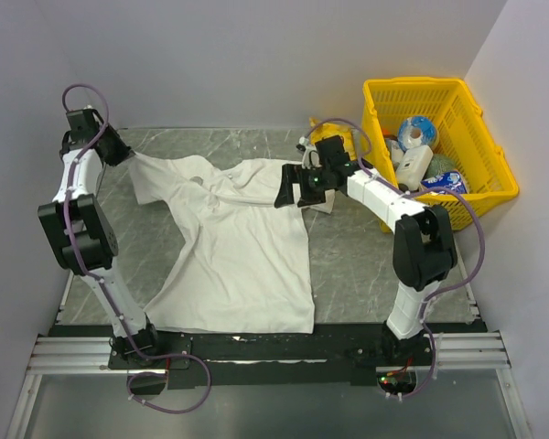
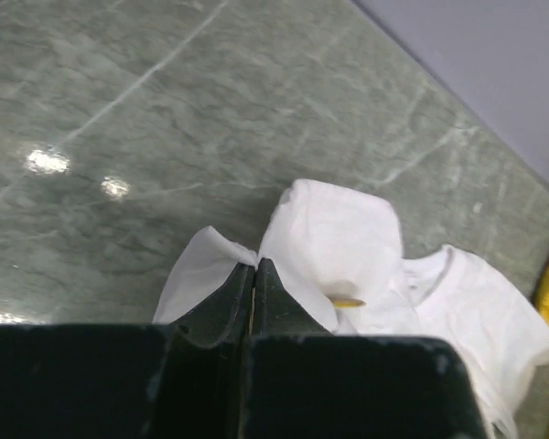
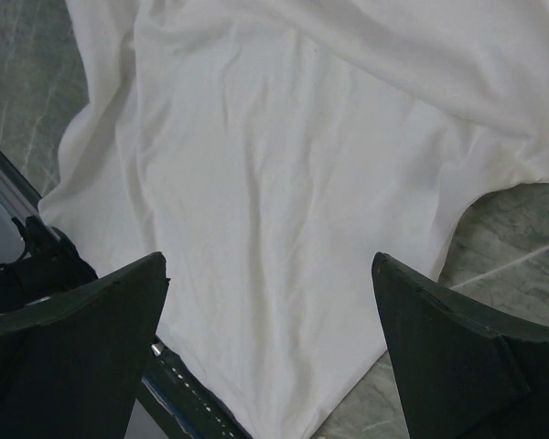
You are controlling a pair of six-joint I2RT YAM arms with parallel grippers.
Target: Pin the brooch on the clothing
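The white T-shirt [image 1: 247, 247] lies spread on the marble table, hem toward the arms. My left gripper [image 1: 128, 155] is at the back left, shut on a pinch of its fabric [image 2: 254, 263] and pulling that sleeve end taut. In the left wrist view a tiny golden sliver [image 2: 348, 302], seemingly the brooch, sits in a fold of the shirt [image 2: 334, 233] just beyond the jaws. I cannot make it out in the top view. My right gripper [image 1: 293, 190] hovers open and empty over the shirt's upper right part. The right wrist view [image 3: 268, 261] shows plain cloth [image 3: 284, 165] between its fingers.
A yellow basket [image 1: 480, 197] with bottles and packets stands at the back right. A yellow crisp bag [image 1: 334, 137] lies behind the right gripper. The black rail [image 1: 348, 343] runs along the near edge. White walls close in the back and sides.
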